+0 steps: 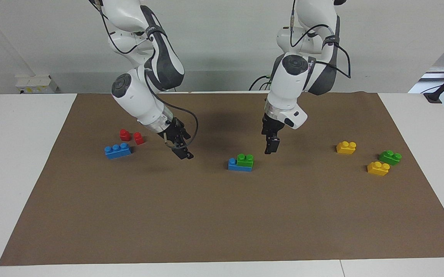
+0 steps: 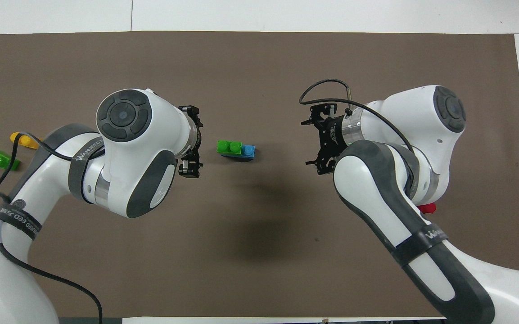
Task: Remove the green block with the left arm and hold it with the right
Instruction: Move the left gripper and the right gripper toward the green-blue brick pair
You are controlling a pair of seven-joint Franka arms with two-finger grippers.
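1. The step in hand looks like the approach: neither arm has reached the green block (image 1: pixel 245 160), which sits pressed onto one end of a blue block (image 1: pixel 239 165) near the middle of the brown mat (image 1: pixel 222 215) that covers the surface.
2. The left gripper (image 1: pixel 271 146) hangs just beside the green block, toward the left arm's end of the surface, and is not touching it. Its fingers stand wide open and hold nothing.
3. The right gripper (image 1: pixel 183 153) is tilted and hangs over bare mat, toward the right arm's end of the surface from the green block and farther from it than the left gripper is. Its fingers are also spread wide and empty.
4. The next move, as I judge it, calls for the right gripper to come in low and clamp the blue block's free end, so the base cannot lift or slide.
5. Then the left gripper must settle over the green block, close on its two sides and pull straight up, since a slanted pull could drag both blocks along together.
6. The green block is small, bright green plastic with two round studs on top; it covers two of the blue block's studs and leaves one blue stud bare.
7. A second, similar green brick (image 1: pixel 390 157) lies well apart from the green block, beside two yellow bricks (image 1: pixel 378 168) at the left arm's end; it is loose and not the target.
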